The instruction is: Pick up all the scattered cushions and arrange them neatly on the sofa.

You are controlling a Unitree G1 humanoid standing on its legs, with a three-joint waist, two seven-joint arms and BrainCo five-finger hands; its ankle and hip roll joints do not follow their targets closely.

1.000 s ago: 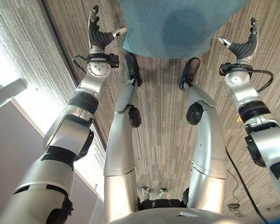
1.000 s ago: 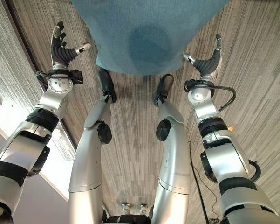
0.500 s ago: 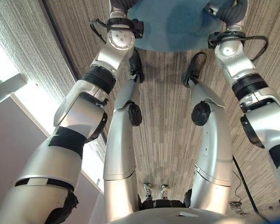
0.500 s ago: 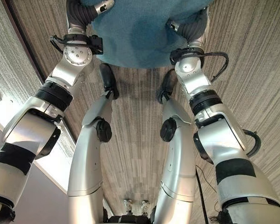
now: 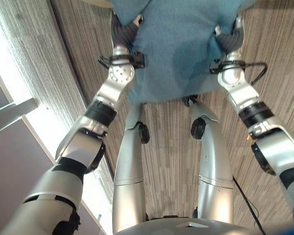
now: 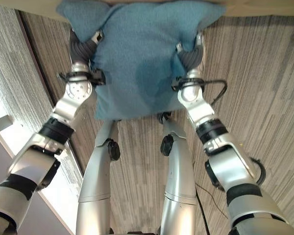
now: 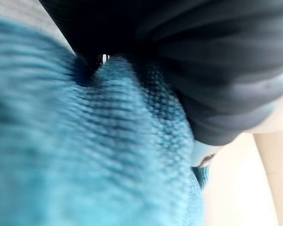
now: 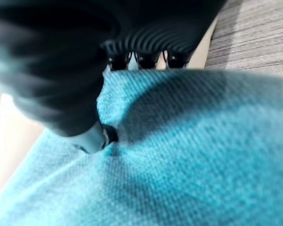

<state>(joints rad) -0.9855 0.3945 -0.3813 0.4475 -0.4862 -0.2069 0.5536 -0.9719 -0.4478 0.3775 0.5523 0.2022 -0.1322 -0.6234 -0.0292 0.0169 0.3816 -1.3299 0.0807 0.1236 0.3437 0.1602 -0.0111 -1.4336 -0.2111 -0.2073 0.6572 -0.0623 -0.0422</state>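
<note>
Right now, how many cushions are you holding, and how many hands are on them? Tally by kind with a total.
Teal cushion: 1
Robot hands gripping it: 2, the left hand and the right hand, one on each side
Total: 3

The left arm [image 5: 83, 147] and the right arm [image 5: 266, 144] are made of shiny silver-grey shells with black bands between them. Each wrist has a round silver disc [image 5: 118, 74] and a black cable [image 5: 255, 67] looping beside it. The left robot hand [image 6: 83, 47] and the right robot hand [image 6: 190, 56] wear dark ribbed covers. The legs [image 5: 128, 169] are smooth and silver too, with round black knobs [image 5: 197, 128] on them.
</note>
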